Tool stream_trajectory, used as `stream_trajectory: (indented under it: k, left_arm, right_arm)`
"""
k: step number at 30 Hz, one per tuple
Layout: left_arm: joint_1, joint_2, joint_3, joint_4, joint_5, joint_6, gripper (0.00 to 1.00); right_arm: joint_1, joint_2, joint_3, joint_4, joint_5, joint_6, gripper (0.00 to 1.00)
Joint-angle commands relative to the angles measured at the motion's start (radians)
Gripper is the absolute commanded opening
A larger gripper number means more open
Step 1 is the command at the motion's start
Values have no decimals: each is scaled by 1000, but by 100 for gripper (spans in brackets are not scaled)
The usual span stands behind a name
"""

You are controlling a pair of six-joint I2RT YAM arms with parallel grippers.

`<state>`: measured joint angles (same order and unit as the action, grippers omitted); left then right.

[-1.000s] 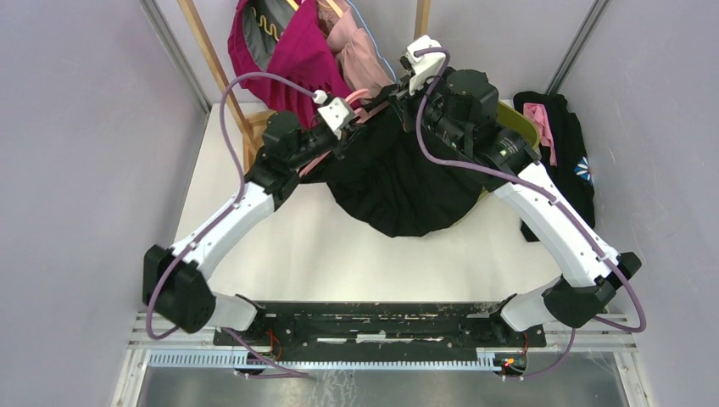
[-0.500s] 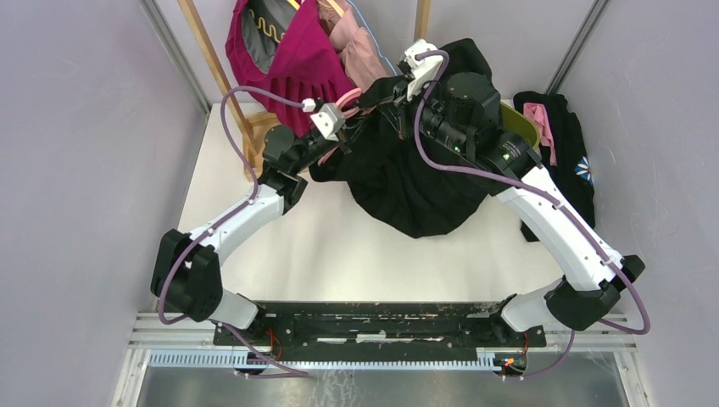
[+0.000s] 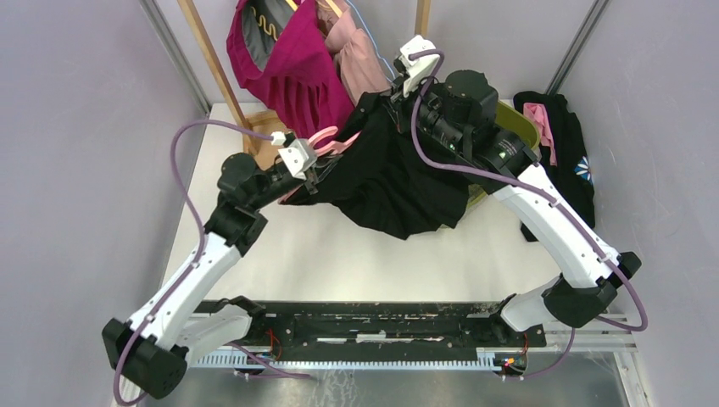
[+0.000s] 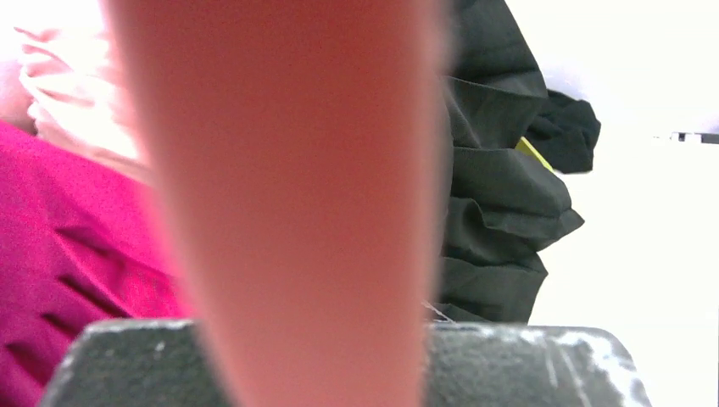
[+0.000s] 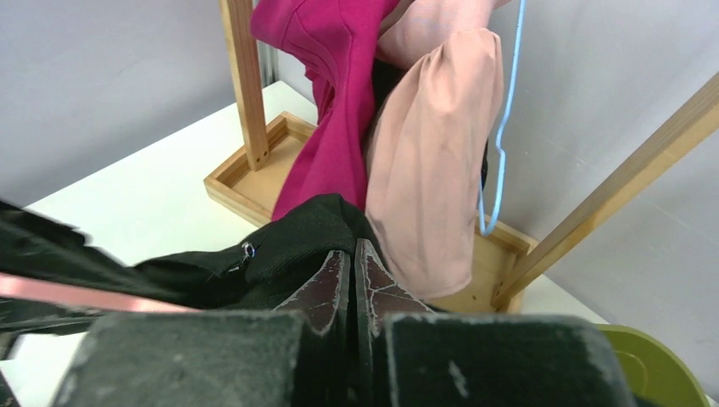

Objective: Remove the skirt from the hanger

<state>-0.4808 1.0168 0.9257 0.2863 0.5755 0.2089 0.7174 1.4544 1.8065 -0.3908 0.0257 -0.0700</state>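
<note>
Skirt (image 3: 390, 182), black, hangs stretched in the air between the two arms above the white table (image 3: 339, 246), its loose hem drooping toward the tabletop. The left gripper (image 3: 309, 165) is clamped on the pink hanger (image 3: 326, 140). In the left wrist view the hanger fills most of the frame as a blurred pink bar, with black folds just beside it. The right gripper (image 5: 352, 271) has its fingers pressed together on a pinch of black cloth at the skirt's upper edge, close to a small metal fastener. Behind the arms stands a wooden rack (image 3: 208, 64) holding a magenta dress (image 3: 292, 59) and a pale pink garment (image 3: 360, 55).

The step in hand looks like the pulling apart: one arm keeps the hanger, the other draws the cloth away. Part of the waistband seems to be caught on the hanger near the left gripper, though the exact attachment is hidden. The next move probably calls for separating the two grips further until the cloth slides free.
</note>
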Motion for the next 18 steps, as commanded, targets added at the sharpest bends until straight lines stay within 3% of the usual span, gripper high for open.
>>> stream_trajectory:
  k: [1,6,18]
  left_arm:
    - [-5,-179,52,-158,-19,205,3]
    - [-3,-228,31,-279,-316,332,3]
    - [32,-263,122,-439,-429,380,3]
  right_arm:
    - [-56,31,26,13,128,-54,1]
    - [-90,18,9,6,148,-61,1]
    - [-203,-32,-64,11,150,-71,1]
